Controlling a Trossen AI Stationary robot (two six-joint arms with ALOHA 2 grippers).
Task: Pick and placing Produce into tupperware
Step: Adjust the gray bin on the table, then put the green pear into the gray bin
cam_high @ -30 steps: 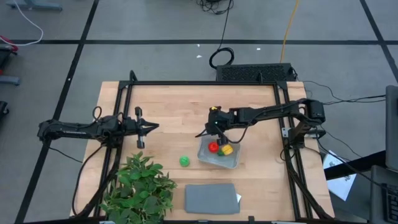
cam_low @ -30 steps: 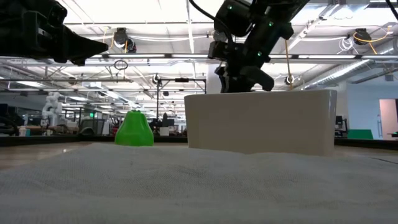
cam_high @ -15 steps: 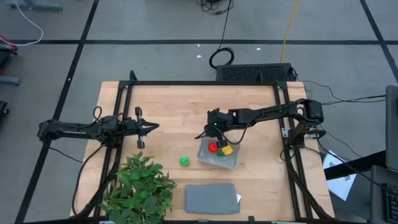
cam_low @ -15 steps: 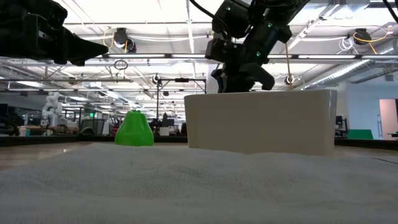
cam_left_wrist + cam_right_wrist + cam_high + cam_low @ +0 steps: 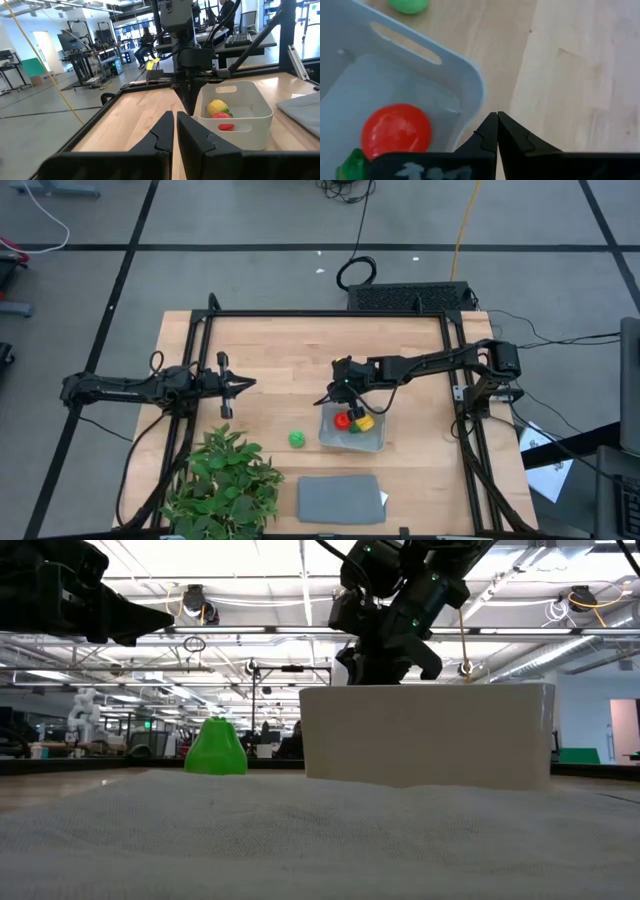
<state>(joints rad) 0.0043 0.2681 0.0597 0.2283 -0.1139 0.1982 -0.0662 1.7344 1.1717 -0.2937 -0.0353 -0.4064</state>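
Note:
The grey tupperware sits on the table right of centre. A red round piece and a yellow piece with a green top lie inside it. A green round piece rests on the wood to its left. My right gripper is shut and points down just outside the tupperware's far-left corner. My left gripper is shut and waits over the table's left part. My right gripper comes from above, with its shut fingertips close beside the outer wall of the tupperware's far-left corner. I cannot tell whether they touch the wall.
A large leafy plant stands at the near-left corner. A flat grey rectangle lies along the near edge and fills the low view's foreground. Black frame rails run along the table's sides. Bare wood lies between the two grippers.
My right gripper has moved a little toward the table's near edge, still shut. In the low view the tupperware has shifted slightly toward the right.

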